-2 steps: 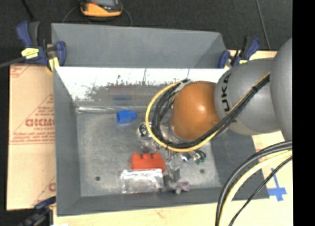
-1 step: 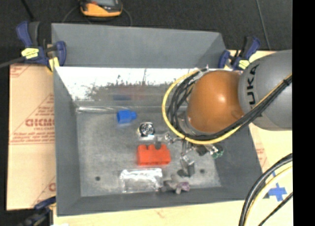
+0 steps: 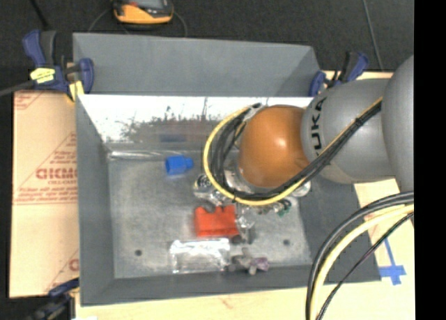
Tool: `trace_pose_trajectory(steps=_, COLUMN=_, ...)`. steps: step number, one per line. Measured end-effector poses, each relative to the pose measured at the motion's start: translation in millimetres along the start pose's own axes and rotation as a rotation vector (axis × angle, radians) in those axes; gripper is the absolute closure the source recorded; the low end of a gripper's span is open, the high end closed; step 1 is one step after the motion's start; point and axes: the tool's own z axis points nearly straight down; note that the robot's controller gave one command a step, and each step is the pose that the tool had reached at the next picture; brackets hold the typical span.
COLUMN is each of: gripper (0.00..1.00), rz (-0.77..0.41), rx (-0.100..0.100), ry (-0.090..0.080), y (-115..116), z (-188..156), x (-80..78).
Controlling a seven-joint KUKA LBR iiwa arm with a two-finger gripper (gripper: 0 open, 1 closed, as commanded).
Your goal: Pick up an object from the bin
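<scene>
Four loose things lie on the floor of the grey metal bin (image 3: 132, 207), all in the lower middle of the frame. Nearest the arm is a flat red-orange rectangular block (image 3: 212, 222), matte and hard-looking, whose long axis runs roughly left to right across the frame. It sits just below and to the left of the rounded orange wrist cover (image 3: 268, 146), and its right end is tight against the metal parts hanging under that cover. Those parts are tangled with looped black and yellow cables (image 3: 217, 172), so I cannot tell whether the jaws are apart, together or round the block.

Below the block lies a crinkled clear plastic packet (image 3: 201, 254), glossy and limp. A small greyish-purple lump (image 3: 252, 264) rests at its right end. A small blue plastic block (image 3: 178, 165) sits apart at the upper left. By position, the red-orange block looks the likely pick.
</scene>
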Motion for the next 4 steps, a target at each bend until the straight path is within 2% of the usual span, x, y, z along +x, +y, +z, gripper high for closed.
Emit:
trace_pose_trajectory(steps=1, gripper=1.00, rz=0.004, rx=0.007, ry=-0.007, y=-3.0, z=-3.9, x=-2.0)
trace_pose_trajectory(steps=2, gripper=1.00, rz=-0.007, rx=0.000, ry=0.003, y=-6.1, z=-33.3, x=-1.0)
trace_pose_trajectory(steps=3, gripper=1.00, rz=-0.017, rx=0.001, ry=0.003, y=-11.8, z=-105.6, x=-8.1)
trace_pose_trajectory(steps=4, gripper=1.00, rz=-0.016, rx=-0.007, ry=0.008, y=-9.9, z=-100.9, x=-6.9)
